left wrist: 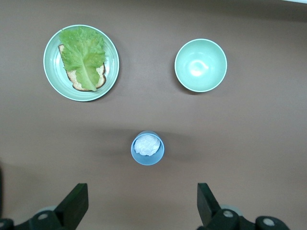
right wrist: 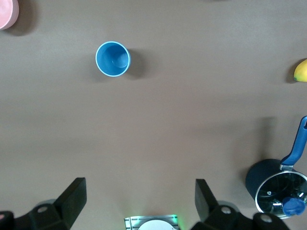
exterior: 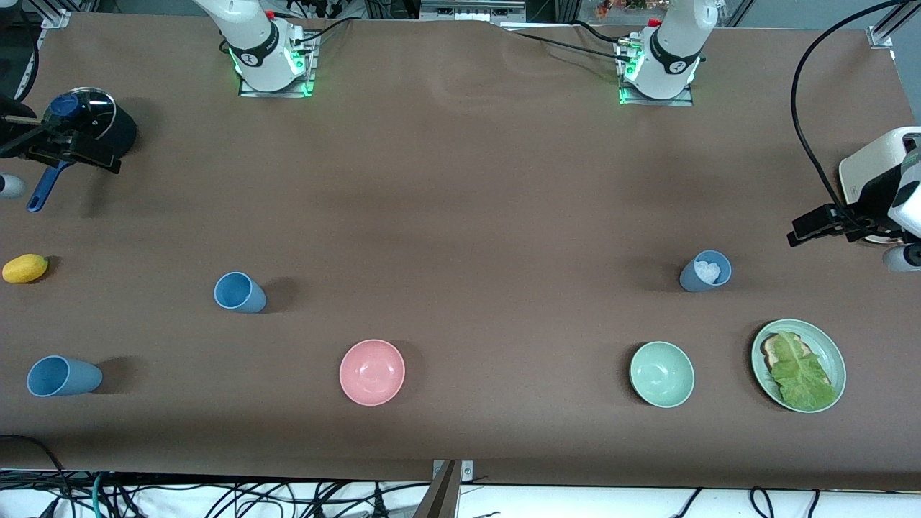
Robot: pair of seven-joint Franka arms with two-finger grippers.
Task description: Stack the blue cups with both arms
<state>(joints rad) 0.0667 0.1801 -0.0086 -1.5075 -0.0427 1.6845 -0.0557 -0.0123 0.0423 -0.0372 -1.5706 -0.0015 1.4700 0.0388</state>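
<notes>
A bright blue cup [exterior: 239, 292] stands toward the right arm's end of the table; it also shows in the right wrist view [right wrist: 113, 59]. A second blue cup [exterior: 63, 376] stands nearer the front camera, by the same end. A duller grey-blue cup [exterior: 705, 271] with a white crumpled wad inside stands toward the left arm's end, and also shows in the left wrist view [left wrist: 147, 148]. My left gripper [left wrist: 142, 206] is open and empty, high up [exterior: 817, 224] at that end. My right gripper [right wrist: 139, 201] is open and empty, high up, off to one side of the pot [exterior: 75, 155].
A pink bowl [exterior: 372, 372] and a pale green bowl [exterior: 662, 374] sit near the front edge. A green plate [exterior: 835, 356] holds bread and lettuce. A dark pot with a lid and blue handle [exterior: 93, 119] and a lemon [exterior: 25, 268] lie at the right arm's end.
</notes>
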